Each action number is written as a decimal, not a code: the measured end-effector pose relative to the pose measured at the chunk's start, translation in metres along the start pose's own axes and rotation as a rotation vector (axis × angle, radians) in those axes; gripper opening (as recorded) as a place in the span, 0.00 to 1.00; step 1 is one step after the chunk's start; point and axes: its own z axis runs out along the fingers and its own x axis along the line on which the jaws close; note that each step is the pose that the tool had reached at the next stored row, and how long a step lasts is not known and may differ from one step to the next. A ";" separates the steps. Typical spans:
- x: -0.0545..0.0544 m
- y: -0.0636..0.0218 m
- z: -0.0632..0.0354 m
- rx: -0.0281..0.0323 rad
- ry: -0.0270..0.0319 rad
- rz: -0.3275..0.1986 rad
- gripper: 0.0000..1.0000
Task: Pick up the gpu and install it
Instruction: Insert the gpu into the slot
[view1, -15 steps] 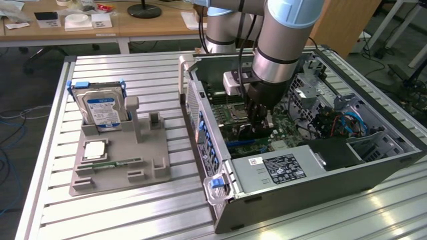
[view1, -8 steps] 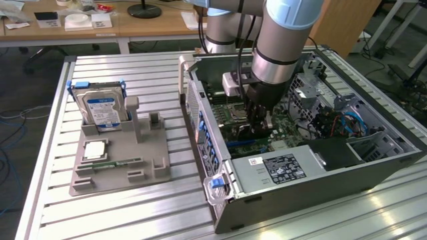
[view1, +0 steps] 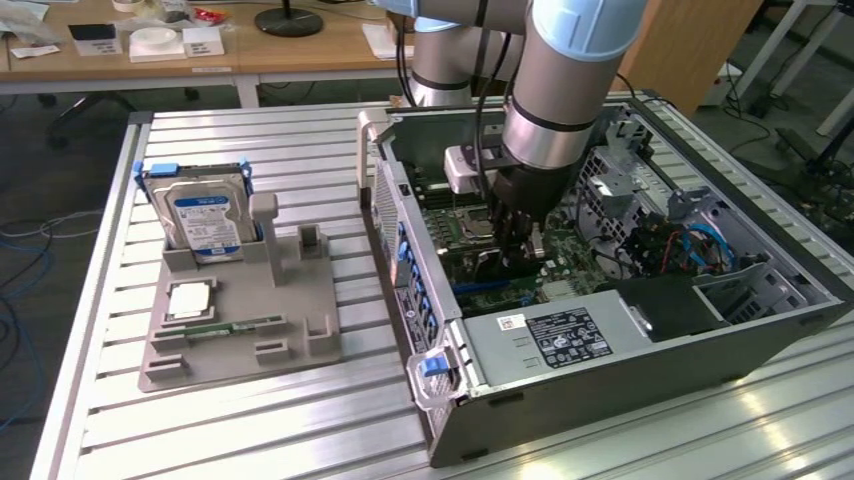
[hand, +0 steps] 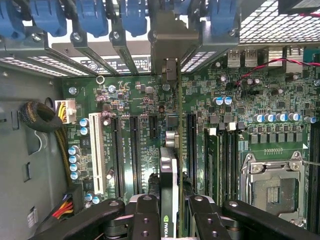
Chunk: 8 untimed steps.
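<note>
My gripper (view1: 515, 238) is lowered into the open computer case (view1: 641, 365), and its fingers (hand: 145, 216) are clamped on the gpu (hand: 169, 175), one on each face of the card. The gpu stands on edge above the motherboard (hand: 135, 95), running along the expansion slots. Its metal bracket end sits at the rear slot wall of the case. I cannot tell whether its connector is seated in a slot. On the slatted metal table, right beside the case, a gray holder (view1: 287, 335) carries the hard drive (view1: 203, 222) upright and the memory stick (view1: 238, 328) lying flat.
</note>
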 end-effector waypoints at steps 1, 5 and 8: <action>0.000 0.0000 0.0009 0.0000 -0.0001 0.000 0.27; 0.000 0.0001 0.0036 -0.0002 0.0004 0.000 0.27; 0.000 0.0001 0.0036 -0.0002 0.0005 0.000 0.27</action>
